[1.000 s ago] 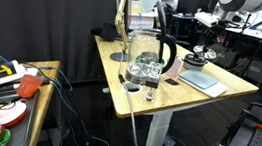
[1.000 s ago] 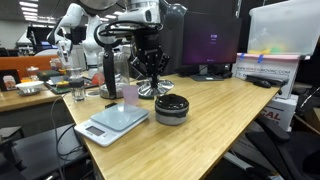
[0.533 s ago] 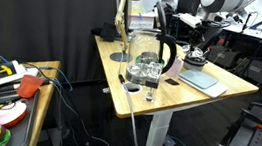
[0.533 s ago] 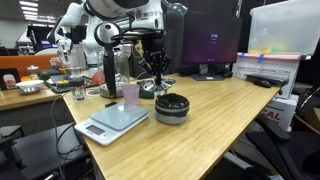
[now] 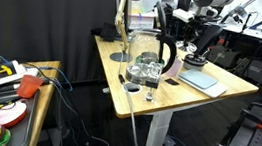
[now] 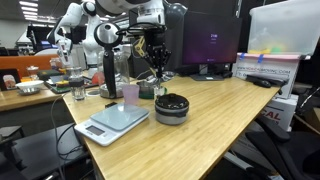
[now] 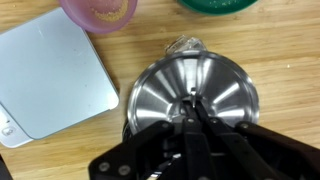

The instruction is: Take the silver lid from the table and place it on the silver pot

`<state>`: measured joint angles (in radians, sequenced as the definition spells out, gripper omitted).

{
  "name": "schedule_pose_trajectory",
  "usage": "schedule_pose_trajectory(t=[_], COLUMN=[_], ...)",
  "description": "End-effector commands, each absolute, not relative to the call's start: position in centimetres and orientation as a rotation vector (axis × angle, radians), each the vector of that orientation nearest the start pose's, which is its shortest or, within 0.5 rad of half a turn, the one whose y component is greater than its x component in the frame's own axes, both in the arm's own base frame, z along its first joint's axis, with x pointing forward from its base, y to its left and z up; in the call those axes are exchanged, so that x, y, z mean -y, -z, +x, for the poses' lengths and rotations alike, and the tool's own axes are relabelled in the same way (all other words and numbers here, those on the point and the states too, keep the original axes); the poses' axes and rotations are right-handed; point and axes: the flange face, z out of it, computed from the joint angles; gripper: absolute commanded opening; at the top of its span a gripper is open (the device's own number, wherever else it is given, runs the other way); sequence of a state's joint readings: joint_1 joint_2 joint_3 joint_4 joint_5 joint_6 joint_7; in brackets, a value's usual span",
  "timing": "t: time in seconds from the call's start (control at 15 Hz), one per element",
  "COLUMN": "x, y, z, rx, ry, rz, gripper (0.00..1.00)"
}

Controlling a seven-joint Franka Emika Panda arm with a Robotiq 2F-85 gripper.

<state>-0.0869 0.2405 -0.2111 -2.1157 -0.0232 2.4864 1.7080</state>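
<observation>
As the wrist view looks straight down, the silver lid (image 7: 160, 95) fills the middle of the picture, domed and shiny. The gripper (image 7: 192, 108) enters from 6 o'clock, and its 2 fingers (image 7: 186, 128) are closed together on the knob at the lid's centre. Beneath lies the wooden table (image 7: 270, 50). A flat grey scale (image 7: 55, 75) sits at 9 o'clock from the lid, just beside its rim. A pink cup (image 7: 97, 12) stands at 11 o'clock and a green object (image 7: 220, 4) at 1 o'clock, both cut by the picture's edge. A small grey thing (image 7: 185, 45) shows past the rim at 12 o'clock; what it is cannot be told.

In an exterior view the gripper (image 6: 157, 65) holds the lid (image 6: 160, 75) level, a little above the table (image 6: 230, 120). A dark round object (image 6: 171, 107) rests at 5 o'clock from it, with the scale (image 6: 112, 122) and cup (image 6: 130, 95) farther toward 8 o'clock.

In an exterior view the clear glass kettle stands upright on the table (image 5: 132, 103), its black handle toward the gripper (image 5: 198, 53). The lid (image 5: 196, 62) is at 3 o'clock from the kettle, well apart from it.
</observation>
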Motion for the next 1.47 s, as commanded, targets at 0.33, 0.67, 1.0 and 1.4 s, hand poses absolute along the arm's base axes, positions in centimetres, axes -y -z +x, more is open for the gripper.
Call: schedule_pose_trajectory(t=[0.33,0.67,1.0,1.4], x=[12.3,12.5,12.4,11.2], y=[-31.7,-31.4,-31.4,-31.3], z=[59.4,59.5,59.5,60.5], rx=[-2.515,-2.520,-2.519,-2.489], ry=[0.242,0.241,0.241,0.190], rz=[-1.768,-1.768,-1.769,-1.796], gripper=[0.01,0.04,0.04,0.01])
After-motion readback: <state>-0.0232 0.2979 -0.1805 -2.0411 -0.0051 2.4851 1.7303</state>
